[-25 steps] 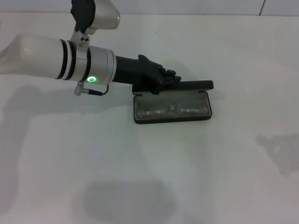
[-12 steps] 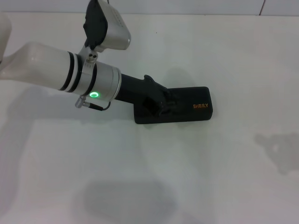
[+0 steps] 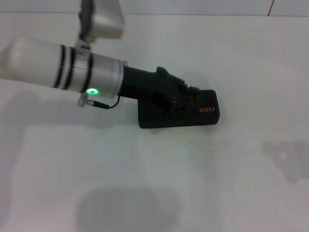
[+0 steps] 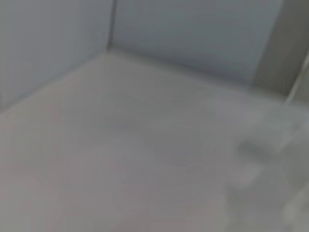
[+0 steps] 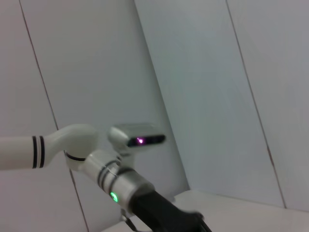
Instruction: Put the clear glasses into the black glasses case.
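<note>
We start w/ the table (image 3: 217, 183): white, bare apart from the case and a faint shadow on the right side. Next biggest is the left arm (image 3: 72, 72), white w/ a green LED, reaching in from the left and ending over the case.

The black glasses case (image 3: 193, 116) sits mid-table, slightly right of centre, lid down, orange SHERY lettering facing up. That's the change: a sec ago the lid stood open and the grey lining showed w/ the clear glasses lying inside; half a sec ago it was already down, and it's the same now. So the clear glasses aren't visible anymore; we judge they're inside the shut case, though we can't confirm that from here.

The left gripper (image 3: 186, 96) is over the lid's rear part, near the hinge side. It has shifted a bit further right along the lid vs half a sec ago. Black on black, so we can't tell how far apart its fingers are, or if it's touching.

Right gripper isn't in sight; the right wrist view only shows wall and the left arm from afar.

Task looks basically done imo. What's left prob: move the left arm away from above the case.
</note>
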